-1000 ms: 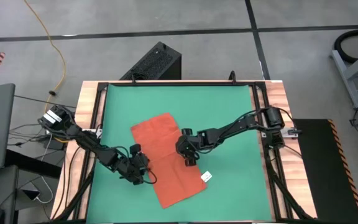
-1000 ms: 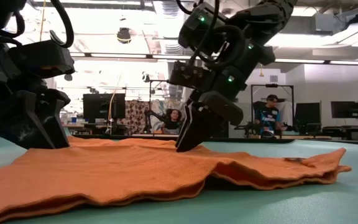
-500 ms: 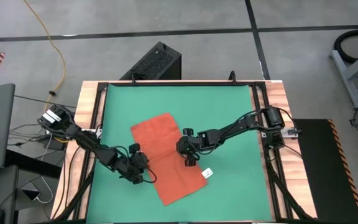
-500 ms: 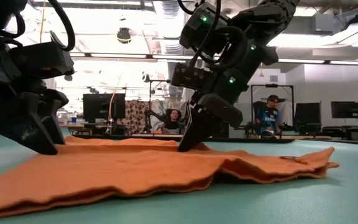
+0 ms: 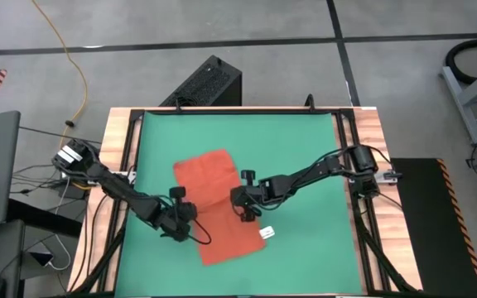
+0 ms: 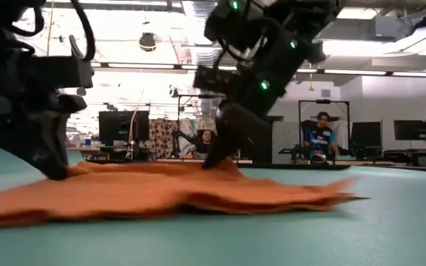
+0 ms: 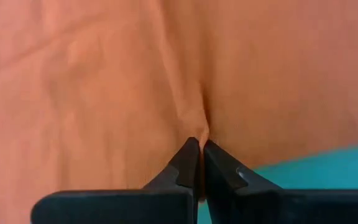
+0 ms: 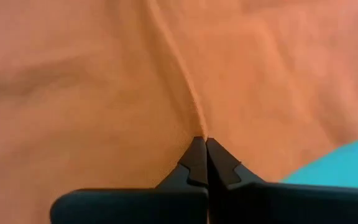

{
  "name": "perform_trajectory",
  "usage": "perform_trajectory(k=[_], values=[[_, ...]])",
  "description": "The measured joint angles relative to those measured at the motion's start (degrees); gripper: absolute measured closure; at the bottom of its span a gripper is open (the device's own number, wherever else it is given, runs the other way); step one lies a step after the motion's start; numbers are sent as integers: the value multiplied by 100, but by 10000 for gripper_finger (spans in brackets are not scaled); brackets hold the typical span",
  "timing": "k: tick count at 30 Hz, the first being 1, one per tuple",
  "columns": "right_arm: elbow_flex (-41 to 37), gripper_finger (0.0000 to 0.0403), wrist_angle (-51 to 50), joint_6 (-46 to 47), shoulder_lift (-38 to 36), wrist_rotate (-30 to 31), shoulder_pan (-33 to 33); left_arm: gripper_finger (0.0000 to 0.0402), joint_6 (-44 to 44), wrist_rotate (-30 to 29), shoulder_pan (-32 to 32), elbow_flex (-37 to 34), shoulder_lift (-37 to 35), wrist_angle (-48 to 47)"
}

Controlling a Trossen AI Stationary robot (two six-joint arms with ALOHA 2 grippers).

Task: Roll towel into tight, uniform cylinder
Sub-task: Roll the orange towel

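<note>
Our left jaws (image 7: 199, 154) and right jaws (image 8: 204, 153) are both clamped on thin pinches of the soft orange-red cloth towel (image 5: 214, 194); such tiny bites might slip, leaving it skewed on the green worktop (image 5: 305, 157).

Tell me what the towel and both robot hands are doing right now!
Towel: being partly lifted off the mat, unrolled, pinched at both side edges, white tag showing.
Left gripper: jaws shut on the towel's edge.
Right gripper: jaws shut on the towel's opposite edge.
Mat: green, under the towel.
</note>
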Motion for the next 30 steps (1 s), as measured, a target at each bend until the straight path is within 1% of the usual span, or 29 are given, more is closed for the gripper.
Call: perform_trajectory(k=[2, 6, 10, 13, 16, 18, 21, 24, 30], values=[[153, 399, -113, -36, -10, 286, 7, 401, 132, -206, 0, 276, -15, -547], [403, 400, -158, -153, -10, 716, -15, 401, 428, -943, 28, 773, -29, -1660], [614, 400, -113, -364, -21, 1283, -91, 401, 849, -1713, 243, 1079, -83, -2291], [715, 400, -118, -540, -19, 1634, -158, 401, 1306, -2071, 552, 1102, -206, -2464], [816, 401, -115, -734, -22, 2192, -243, 401, 1893, -2306, 949, 1102, -453, -2565], [872, 401, -116, -890, -25, 2491, -324, 401, 2299, -2606, 1236, 1102, -650, -2562], [945, 401, -75, -1091, -25, 2722, -491, 401, 3043, -3073, 1743, 1102, -992, -2415], [1012, 401, 124, -1383, -25, 3012, -680, 401, 3931, -3032, 2332, 1102, -1345, -1882], [1111, 401, 924, -2074, -30, 3340, -1052, 401, 5837, -1932, 3459, 1104, -1849, -697]])
